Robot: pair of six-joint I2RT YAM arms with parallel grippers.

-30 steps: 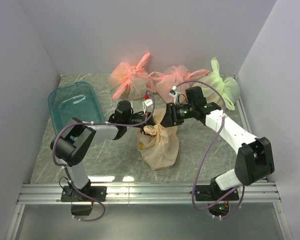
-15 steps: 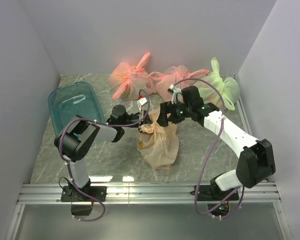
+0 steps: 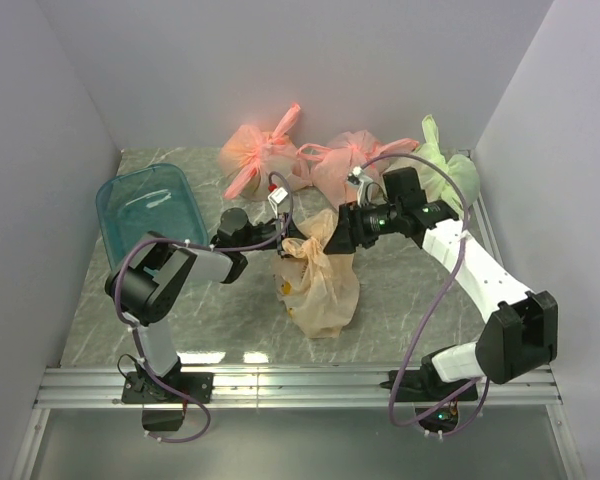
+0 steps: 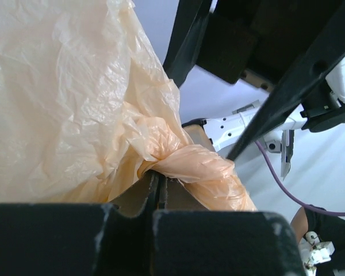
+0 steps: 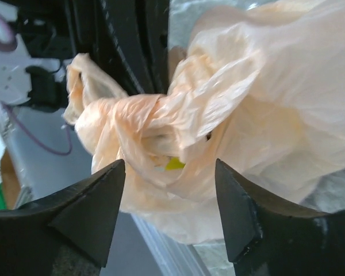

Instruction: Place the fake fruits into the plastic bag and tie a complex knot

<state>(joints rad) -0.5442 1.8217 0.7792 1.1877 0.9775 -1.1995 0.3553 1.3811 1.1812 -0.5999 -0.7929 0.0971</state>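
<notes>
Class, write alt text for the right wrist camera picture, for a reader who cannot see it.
A pale orange plastic bag, its top twisted into a knot, fills the view. The right gripper stands open below it, its two black fingers apart. A yellow patch shows through the plastic.

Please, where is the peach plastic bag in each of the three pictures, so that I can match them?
Top external: the plastic bag lies at the picture's centre.
Left wrist: it fills the left half; its twisted handle is pinched in the shut left claw at bottom centre.
Right wrist: it fills the centre and right, beyond the open right claw.
Shared landmark: the knot at the bag's top.
</notes>
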